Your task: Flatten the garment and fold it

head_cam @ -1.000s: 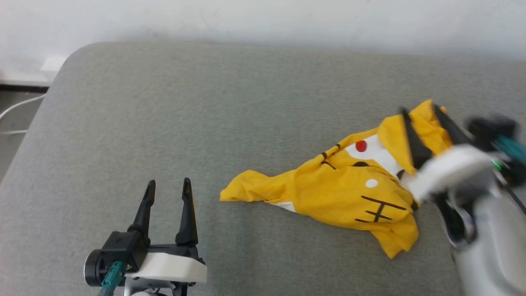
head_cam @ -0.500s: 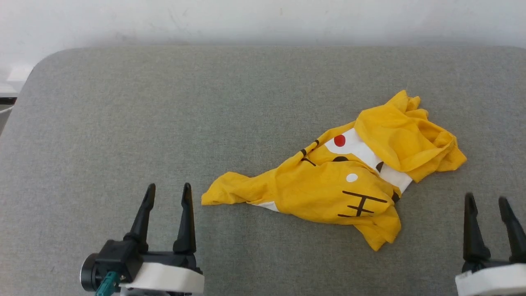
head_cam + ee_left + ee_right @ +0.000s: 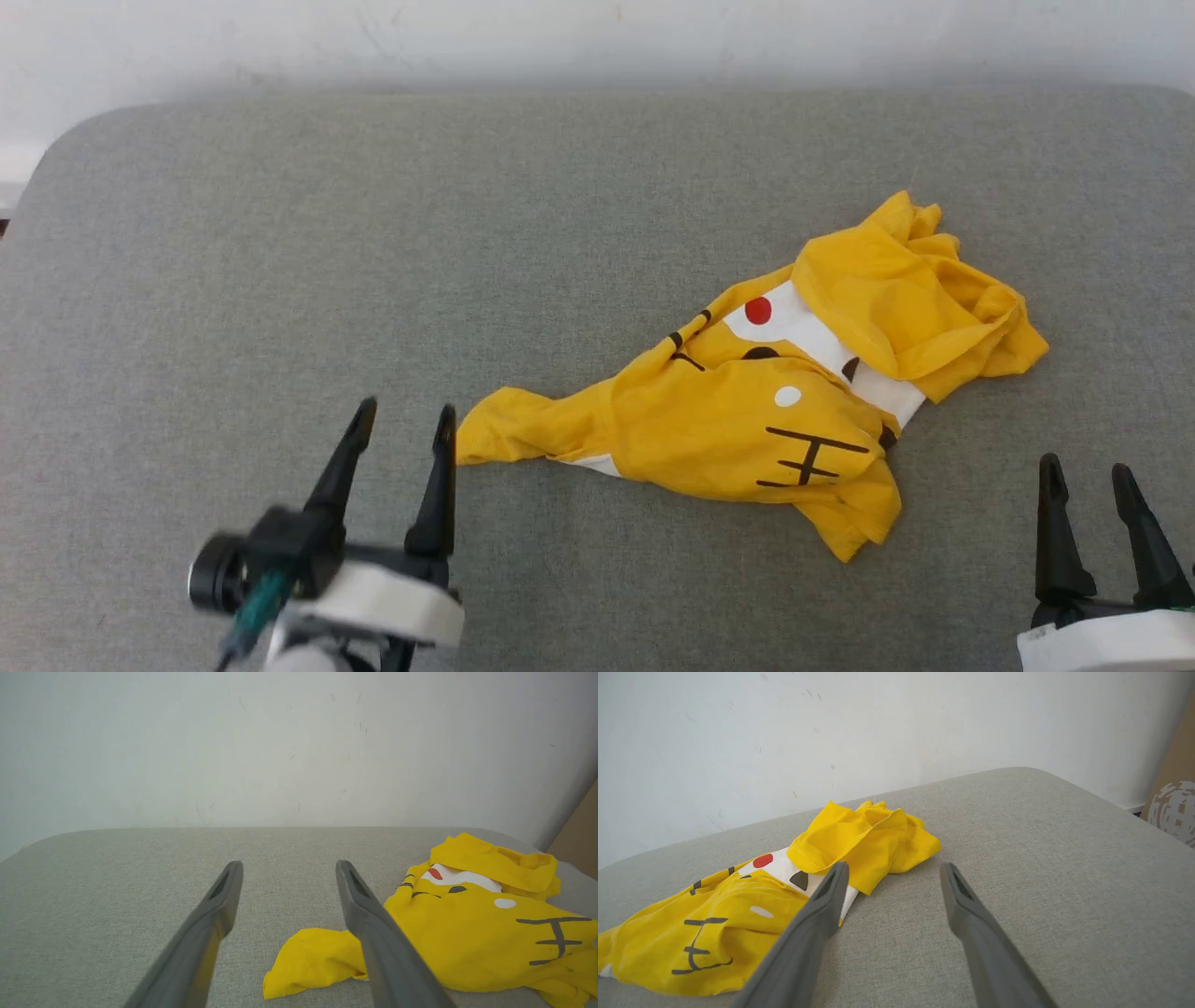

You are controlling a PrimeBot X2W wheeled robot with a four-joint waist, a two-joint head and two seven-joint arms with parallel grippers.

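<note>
Head view: garment (image 3: 747,420) lies crumpled right of centre on the grey surface (image 3: 280,280), nothing gripping it. Left gripper (image 3: 408,408) jaws spread wide and empty, tips just beside the cloth's left end. Right gripper (image 3: 1085,465) jaws also wide and empty, clear of the cloth

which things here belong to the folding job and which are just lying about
Job: yellow T-shirt, crumpled on the grey cushion; left gripper and right gripper, both open, holding nothing.
Lying about: brown panel by the wall; speckled round pattern on it, unclear what.
</note>
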